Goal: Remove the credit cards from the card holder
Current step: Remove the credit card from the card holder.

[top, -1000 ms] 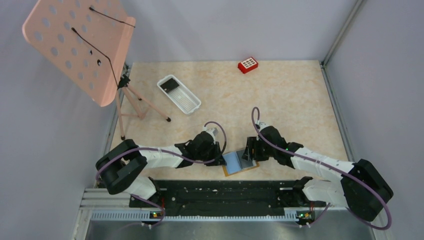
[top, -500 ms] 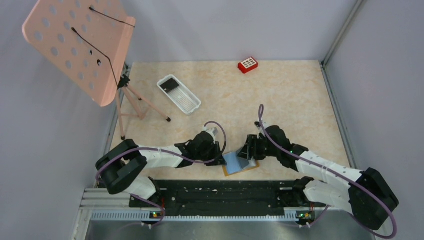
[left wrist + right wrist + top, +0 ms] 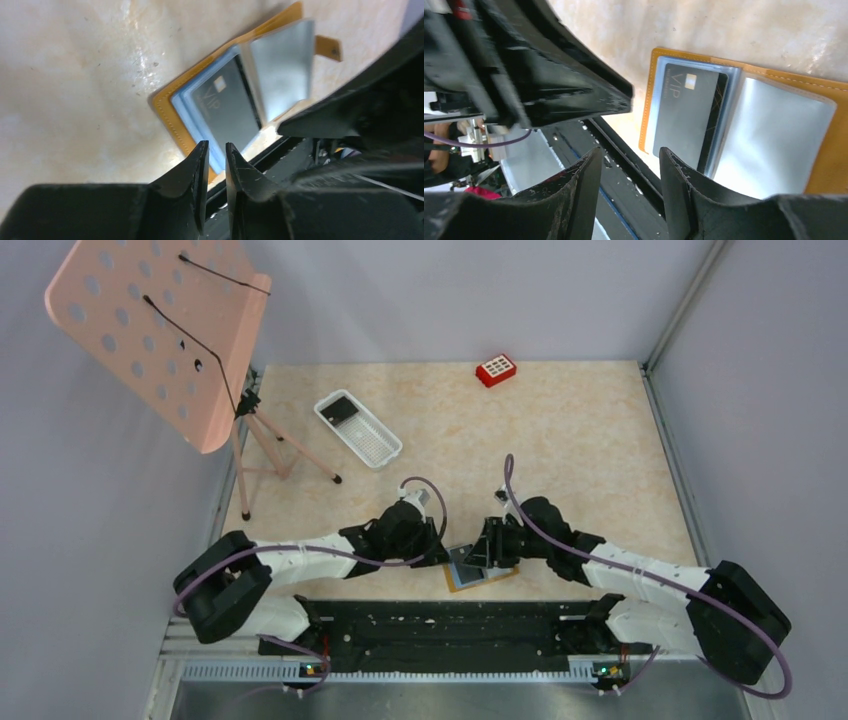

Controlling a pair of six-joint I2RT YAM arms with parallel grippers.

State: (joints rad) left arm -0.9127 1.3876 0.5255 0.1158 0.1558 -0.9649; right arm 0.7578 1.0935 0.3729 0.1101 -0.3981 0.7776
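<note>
After turning a sleeve (image 3: 774, 140), baring a dark credit card (image 3: 686, 112), reachable now, inside the card holder (image 3: 830, 150) lying open at the worktop's (image 3: 580, 440) near edge; narrowing empty right jaws overhead, keeping left jaws slightly apart, empty.

card holder (image 3: 478, 579) half hidden under right claw (image 3: 478, 552) (top view), tray (image 3: 376, 444) contents too small to tell

My beige table (image 3: 600, 440) carries the open card holder (image 3: 478, 580) at its near edge, a white mesh tray (image 3: 377, 444), a red block (image 3: 495, 370) and a tripod stand (image 3: 268, 443).
</note>
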